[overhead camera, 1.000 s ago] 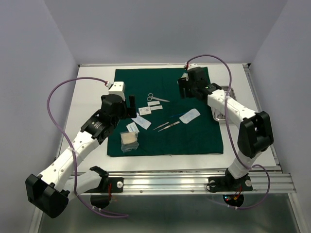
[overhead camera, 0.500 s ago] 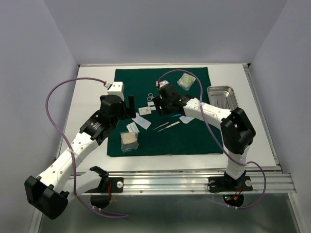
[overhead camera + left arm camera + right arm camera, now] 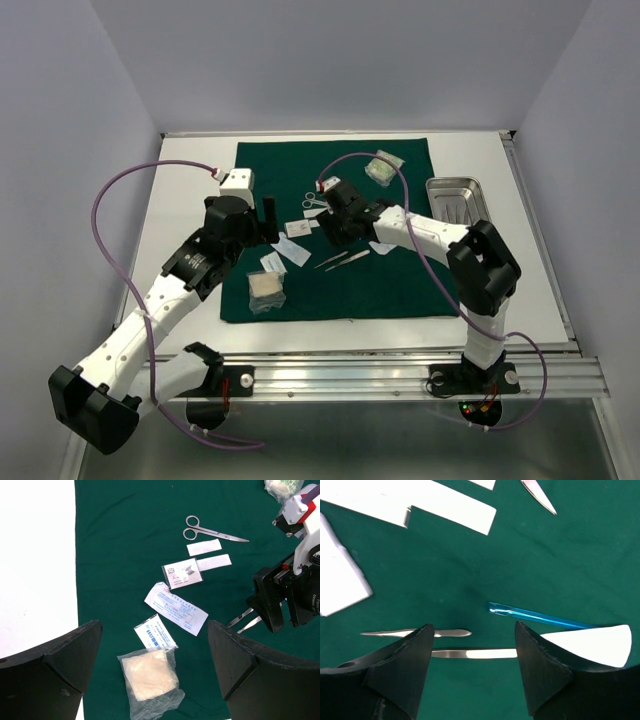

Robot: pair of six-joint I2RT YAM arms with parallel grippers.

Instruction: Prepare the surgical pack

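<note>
Directly under the right pincer [image 3: 473, 640], jaws apart and wrist pitched down, two slim steel forceps [image 3: 475, 653] lie on the dark green cloth drape [image 3: 435, 580]; one silver scissors [image 3: 210, 531] lies beyond, and the left pincer [image 3: 154, 630] gapes wide.

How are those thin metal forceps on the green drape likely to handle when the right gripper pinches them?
The forceps look thin, rigid and polished, so probably light but slippery. They lie flat on the soft drape, so the right gripper may pinch cloth with them. Flat-sided, they seem unlikely to roll.
</note>
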